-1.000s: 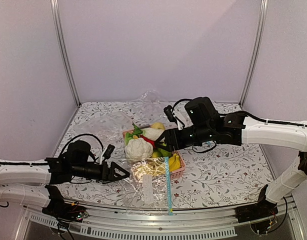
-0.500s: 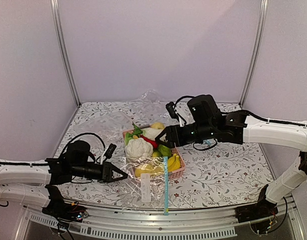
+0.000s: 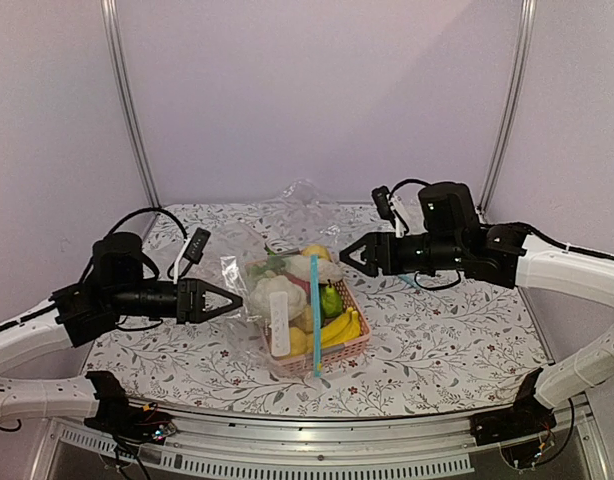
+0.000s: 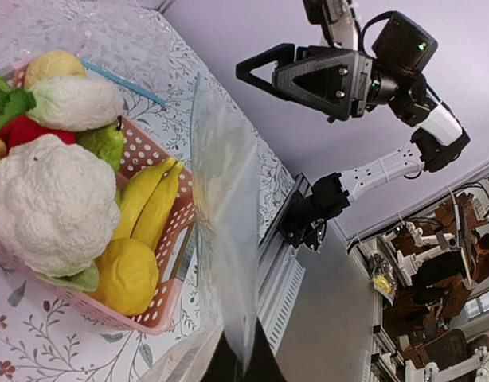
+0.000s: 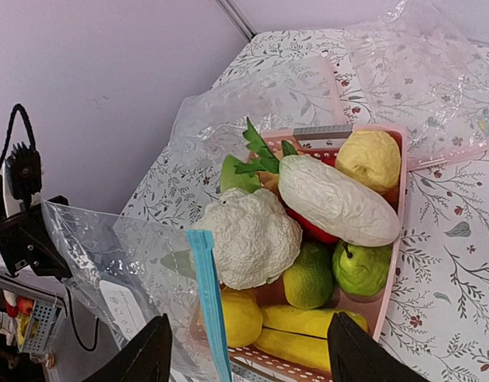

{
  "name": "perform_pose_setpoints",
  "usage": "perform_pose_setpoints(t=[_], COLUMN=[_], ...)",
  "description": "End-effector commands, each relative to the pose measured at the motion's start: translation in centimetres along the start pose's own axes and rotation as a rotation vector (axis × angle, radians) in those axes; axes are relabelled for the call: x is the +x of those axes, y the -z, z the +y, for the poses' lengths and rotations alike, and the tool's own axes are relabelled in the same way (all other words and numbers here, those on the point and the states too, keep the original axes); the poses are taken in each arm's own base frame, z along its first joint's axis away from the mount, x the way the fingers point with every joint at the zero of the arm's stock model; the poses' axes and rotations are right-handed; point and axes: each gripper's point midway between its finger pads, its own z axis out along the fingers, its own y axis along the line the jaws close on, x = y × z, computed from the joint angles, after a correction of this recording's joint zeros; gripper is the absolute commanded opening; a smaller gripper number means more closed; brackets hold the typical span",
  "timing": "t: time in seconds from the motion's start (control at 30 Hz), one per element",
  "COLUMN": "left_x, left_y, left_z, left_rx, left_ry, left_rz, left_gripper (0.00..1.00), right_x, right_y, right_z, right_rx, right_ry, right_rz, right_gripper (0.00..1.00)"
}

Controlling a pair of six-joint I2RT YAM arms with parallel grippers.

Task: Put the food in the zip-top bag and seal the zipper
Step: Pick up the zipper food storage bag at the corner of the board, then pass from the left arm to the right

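Observation:
The zip-top bag (image 3: 270,300) hangs upright in the air in front of the pink basket (image 3: 355,346). Its light-blue zipper (image 3: 313,312) runs vertically down the right edge. My left gripper (image 3: 234,298) is shut on the bag's left edge; in the left wrist view the plastic sheet (image 4: 224,231) rises from my shut left gripper (image 4: 243,368). My right gripper (image 5: 248,358) is open and empty, above and to the right of the basket (image 5: 400,207). In the basket lie the food: a white oblong piece (image 5: 336,203), a yellow lemon-like fruit (image 5: 246,318) and a round green fruit (image 5: 308,274).
The basket also holds a white cauliflower (image 5: 252,235), bananas (image 5: 308,325), a green pear (image 5: 362,267) and a pale bumpy yellow fruit (image 5: 372,159). More crumpled clear plastic (image 3: 302,195) lies at the back of the floral-patterned table (image 3: 447,340). The table's metal front rail (image 3: 317,440) is close.
My left gripper has shut on the bag and lifted it off the table until it hangs upright. The right gripper has drawn back to the right, away from the basket.

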Motion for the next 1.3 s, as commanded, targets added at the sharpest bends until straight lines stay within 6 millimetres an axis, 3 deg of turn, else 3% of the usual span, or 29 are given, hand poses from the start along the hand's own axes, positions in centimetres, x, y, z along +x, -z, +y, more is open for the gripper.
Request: perform_pose_setpoints(t=[0.0,0.13,0.33,0.67,0.87,1.27], left_x=[-2.2,-4.7,-7.1,-8.3,-8.6,-8.9], left_y=[-0.6,-1.1,-1.1,-0.1,0.7,1.4], left_z=[-2.0,-5.0,-7.8,-7.9,-8.6,-9.1], left_rx=[0.086,0.212,0.362,0.395,0.41,0.407], left_ry=[-0.116,-0.206,-0.268,-0.293,-0.321,-0.333], left_rz=[0.038,0.03,0.044,0.045,0.045,0.031], left_gripper=[0.0,0.0,0.0,0.0,0.0,0.0], right_x=[-0.9,0.2,1.1,0.5,0.0,0.2], right_y=[0.9,0.6,-0.2,1.2,3.2,3.5], right_z=[-0.5,-1.0,-1.9,1.2,3.2,4.2], right_rx=[-0.053,-0.067,-0.065,-0.229,-0.311,-0.365], right_ry=[-0.05,-0.071,-0.121,-0.115,-0.097,-0.098], right_rz=[-0.061,-0.047,-0.045,-0.049,-0.064,-0.04], right_gripper=[0.71,0.81,0.84,0.85,0.85,0.85])
